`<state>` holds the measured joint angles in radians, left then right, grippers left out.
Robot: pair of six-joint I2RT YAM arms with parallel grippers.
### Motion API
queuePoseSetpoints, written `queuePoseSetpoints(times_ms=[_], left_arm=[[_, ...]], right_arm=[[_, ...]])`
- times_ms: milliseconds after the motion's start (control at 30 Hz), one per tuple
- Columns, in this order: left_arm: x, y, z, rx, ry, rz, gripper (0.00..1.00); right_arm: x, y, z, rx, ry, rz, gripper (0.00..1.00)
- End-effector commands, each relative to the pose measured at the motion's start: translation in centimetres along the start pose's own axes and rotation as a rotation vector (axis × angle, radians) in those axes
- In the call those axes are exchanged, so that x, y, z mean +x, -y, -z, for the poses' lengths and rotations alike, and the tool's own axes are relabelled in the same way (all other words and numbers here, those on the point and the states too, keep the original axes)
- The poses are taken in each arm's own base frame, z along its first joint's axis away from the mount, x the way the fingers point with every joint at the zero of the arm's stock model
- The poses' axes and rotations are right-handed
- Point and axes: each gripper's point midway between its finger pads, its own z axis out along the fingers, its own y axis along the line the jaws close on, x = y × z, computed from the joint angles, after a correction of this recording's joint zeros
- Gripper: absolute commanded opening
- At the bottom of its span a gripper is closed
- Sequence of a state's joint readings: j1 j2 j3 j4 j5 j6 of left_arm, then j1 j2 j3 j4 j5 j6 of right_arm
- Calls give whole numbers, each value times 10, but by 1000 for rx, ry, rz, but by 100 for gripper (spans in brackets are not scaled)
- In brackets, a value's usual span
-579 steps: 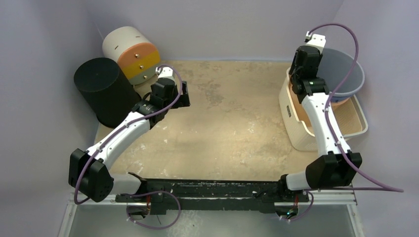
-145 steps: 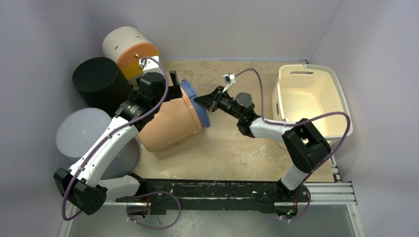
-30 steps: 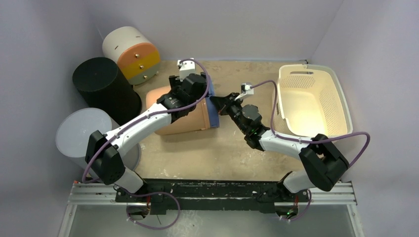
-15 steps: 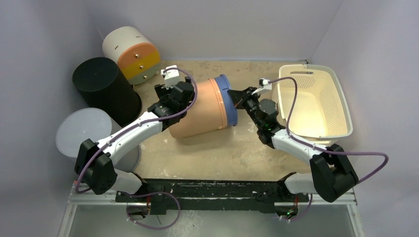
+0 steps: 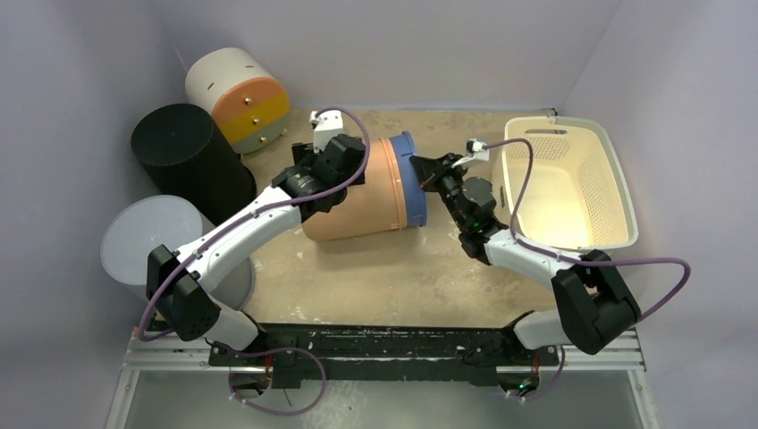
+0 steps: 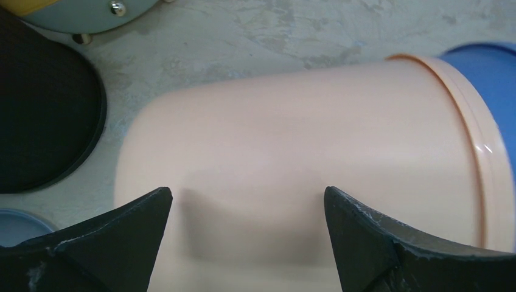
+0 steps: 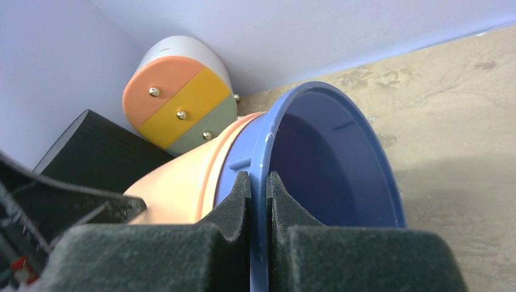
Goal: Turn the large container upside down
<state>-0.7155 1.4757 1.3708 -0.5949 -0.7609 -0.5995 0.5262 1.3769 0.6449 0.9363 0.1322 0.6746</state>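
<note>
Peach with a blue rim, the big bucket (image 5: 357,197) lies on its side in the middle of the table (image 5: 384,277). Its open mouth faces the white basket (image 5: 617,179). Its bottom points at the black bin (image 5: 183,156). It is half way over, not upside down yet.

The right claw (image 7: 258,182) is pinched tight on the blue rim (image 7: 359,118), with one finger inside and one outside. I think it holds there because the rim is thin and easy to grab. Turning the rim can swing the mouth down to the table.

The left claw (image 6: 246,204) is wide open above the round peach side, one finger at each side. It grips nothing, and I cannot tell if it touches. It looks placed there to stop the bucket rolling away and to help push the bottom up.
</note>
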Motion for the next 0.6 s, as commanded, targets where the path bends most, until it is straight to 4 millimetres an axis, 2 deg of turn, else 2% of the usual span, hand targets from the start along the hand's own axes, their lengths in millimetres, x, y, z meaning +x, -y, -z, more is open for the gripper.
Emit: queuePoseSetpoints(times_ms=[0, 100, 200, 300, 400, 467, 567], left_arm=[[11, 5, 19, 28, -70, -145, 93], [27, 4, 15, 31, -86, -141, 93], [34, 12, 12, 78, -77, -87, 93], [27, 25, 16, 119, -49, -51, 93], [24, 30, 14, 118, -33, -59, 93], [33, 21, 5, 56, -32, -102, 93], [59, 3, -8, -43, -60, -182, 93]], right_arm=[[19, 15, -7, 158, -61, 69, 0], [-6, 19, -7, 193, -14, 125, 0], [-11, 13, -9, 175, -5, 132, 0], [16, -4, -14, 85, -73, 88, 0], [48, -20, -20, 39, -134, 73, 0], [50, -26, -20, 32, -134, 76, 0], [40, -22, -16, 73, -117, 97, 0]])
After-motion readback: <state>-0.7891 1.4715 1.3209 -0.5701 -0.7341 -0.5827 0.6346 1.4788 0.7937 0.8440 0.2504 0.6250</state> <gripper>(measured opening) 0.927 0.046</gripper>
